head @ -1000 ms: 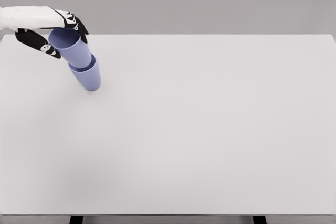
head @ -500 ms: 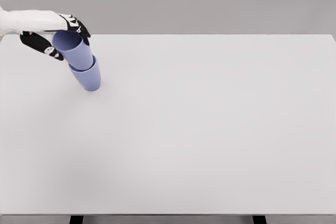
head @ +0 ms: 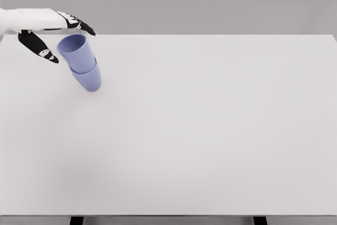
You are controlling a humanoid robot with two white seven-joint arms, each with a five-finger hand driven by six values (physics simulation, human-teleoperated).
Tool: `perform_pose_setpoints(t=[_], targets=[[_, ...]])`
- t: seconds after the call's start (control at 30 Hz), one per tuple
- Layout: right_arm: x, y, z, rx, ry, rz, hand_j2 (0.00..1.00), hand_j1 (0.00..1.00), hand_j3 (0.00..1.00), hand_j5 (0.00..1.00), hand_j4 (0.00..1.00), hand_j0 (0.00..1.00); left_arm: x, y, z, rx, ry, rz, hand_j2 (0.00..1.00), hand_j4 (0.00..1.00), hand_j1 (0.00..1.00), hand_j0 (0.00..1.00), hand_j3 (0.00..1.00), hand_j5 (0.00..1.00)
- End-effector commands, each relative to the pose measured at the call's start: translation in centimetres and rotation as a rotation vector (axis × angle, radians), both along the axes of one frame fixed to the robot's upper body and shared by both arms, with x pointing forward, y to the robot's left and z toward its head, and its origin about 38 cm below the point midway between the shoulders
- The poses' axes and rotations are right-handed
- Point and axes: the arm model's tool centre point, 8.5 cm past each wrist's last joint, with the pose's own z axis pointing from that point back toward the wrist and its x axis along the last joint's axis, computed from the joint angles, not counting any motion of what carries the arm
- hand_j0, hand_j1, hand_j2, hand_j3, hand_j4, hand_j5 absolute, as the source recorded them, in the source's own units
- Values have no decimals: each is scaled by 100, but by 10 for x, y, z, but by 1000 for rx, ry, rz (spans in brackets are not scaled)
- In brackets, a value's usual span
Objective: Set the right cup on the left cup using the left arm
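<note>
The upper cup [head: 77,52] sits nested in the lower cup [head: 89,80] at the table's [head: 210,130] far left, the left hand [head: 50,27] spread and apparently clear of it, so only withdrawal appears outstanding.

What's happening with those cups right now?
Left hand open, beside the cups. Upper cup nested in lower cup, leaning. Right hand out of view. Nothing in the way.
</note>
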Motion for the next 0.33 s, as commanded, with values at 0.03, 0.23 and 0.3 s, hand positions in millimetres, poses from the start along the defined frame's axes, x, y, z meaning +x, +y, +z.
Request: perform_pose_setpoints(t=[0.03, 0.23, 0.3], targets=[[0, 0, 0, -1, 0, 0, 100, 100, 100, 100, 100, 100, -67, -16, 39, -154, 13, -149, 100, 100, 100, 100, 100, 100], [0, 0, 0, 1, 0, 0, 100, 100, 100, 100, 100, 100, -117, -53, 24, -269, 108, -309, 100, 100, 100, 100, 100, 100], [0, 0, 0, 1, 0, 0, 100, 100, 100, 100, 100, 100, -115, -82, 3, -316, 162, -378, 100, 100, 100, 100, 100, 100]])
